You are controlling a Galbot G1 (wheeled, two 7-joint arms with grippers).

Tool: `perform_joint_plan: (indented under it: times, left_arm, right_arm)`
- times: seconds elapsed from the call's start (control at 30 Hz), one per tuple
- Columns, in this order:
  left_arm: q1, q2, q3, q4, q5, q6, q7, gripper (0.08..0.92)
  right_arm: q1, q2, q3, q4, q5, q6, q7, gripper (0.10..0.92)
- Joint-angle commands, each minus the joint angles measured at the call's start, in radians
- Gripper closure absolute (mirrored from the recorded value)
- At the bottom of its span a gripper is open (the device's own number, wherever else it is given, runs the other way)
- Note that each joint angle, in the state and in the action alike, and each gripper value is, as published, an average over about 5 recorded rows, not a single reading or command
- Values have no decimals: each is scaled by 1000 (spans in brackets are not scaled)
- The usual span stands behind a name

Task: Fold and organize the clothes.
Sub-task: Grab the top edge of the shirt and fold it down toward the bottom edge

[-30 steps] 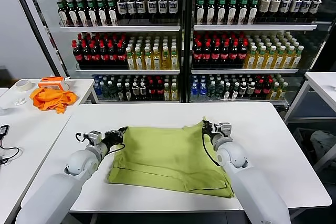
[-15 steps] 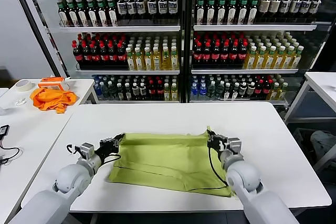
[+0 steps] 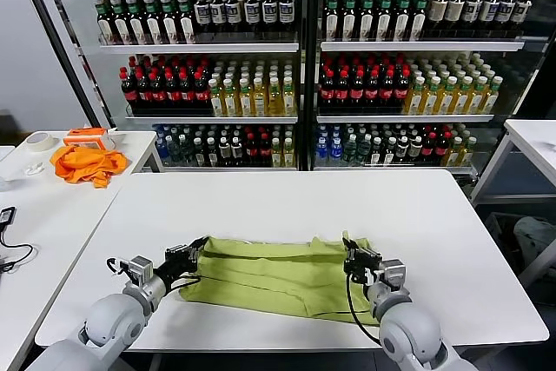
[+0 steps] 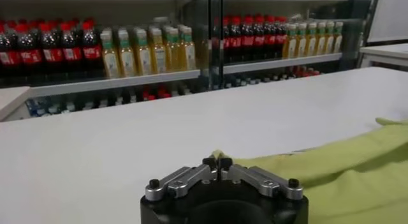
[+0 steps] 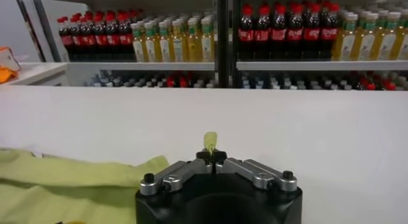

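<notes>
Orange cloth (image 3: 85, 163) lies upper left. Left gripper (image 3: 193, 255) and right gripper (image 3: 351, 258) pinch the T-shirt (image 3: 278, 274), stretched left-right.

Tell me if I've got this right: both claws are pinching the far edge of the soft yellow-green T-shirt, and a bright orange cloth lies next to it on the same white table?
Not quite. The head view shows the bright orange cloth on a separate white side table to the left. Both the left claw and right claw do pinch the yellow-green T-shirt.

White rounded arms, black grippers (image 3: 195, 252) (silver links, 2 screws each)
</notes>
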Motion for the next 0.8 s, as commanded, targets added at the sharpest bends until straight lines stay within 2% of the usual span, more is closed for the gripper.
perform_joint_plan:
  times: [0.03, 0.8]
  left_arm:
    - [36, 5, -5, -34, 5, -3, -1, 916]
    - [58, 14, -37, -54, 9, 79, -18, 912]
  right_arm:
    - [-55, -5, 4, 49, -24, 0, 1, 920]
    - [-95, -23, 10, 25, -66, 12, -55, 919]
